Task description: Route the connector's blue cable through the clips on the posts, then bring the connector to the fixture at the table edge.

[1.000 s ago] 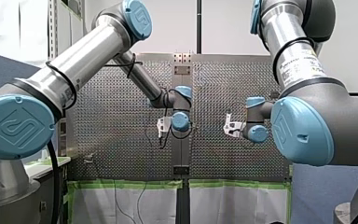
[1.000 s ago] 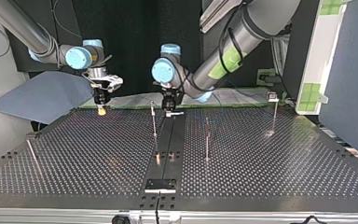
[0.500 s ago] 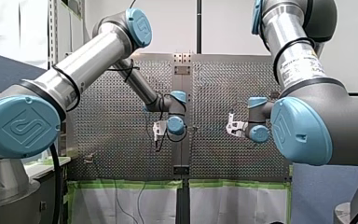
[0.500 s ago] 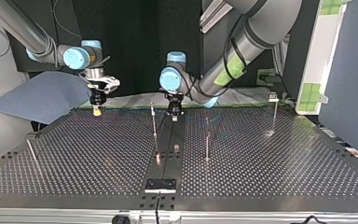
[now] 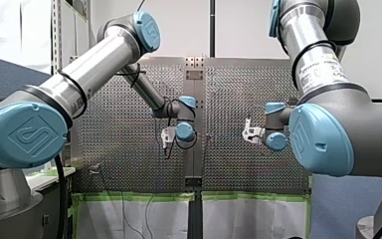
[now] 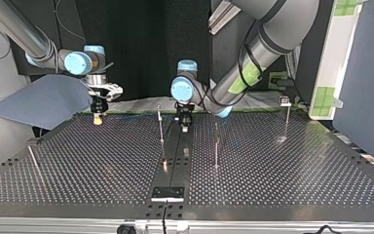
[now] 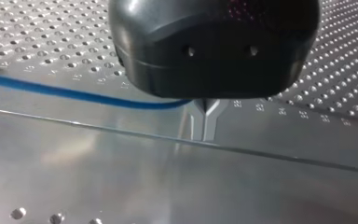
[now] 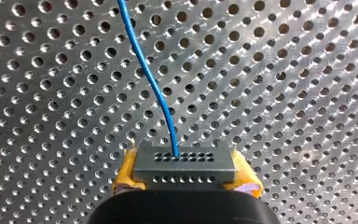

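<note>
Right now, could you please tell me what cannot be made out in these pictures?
- Left wrist view: the housing of my left pincer hides where the blue cable ends.
- Top view: clips on the posts are too small.
- Right wrist view: the frame edge cuts the cable beyond the connector.

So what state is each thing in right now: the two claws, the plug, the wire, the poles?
My right gripper with yellow pads: shut on the connector.
Grey rectangular connector: held between those pads.
Thin blue cable: runs out of the connector, gently curved.
My black left gripper: shut; any grip on the cable is hidden.
Thin metal posts: standing; clips too small to judge.
</note>
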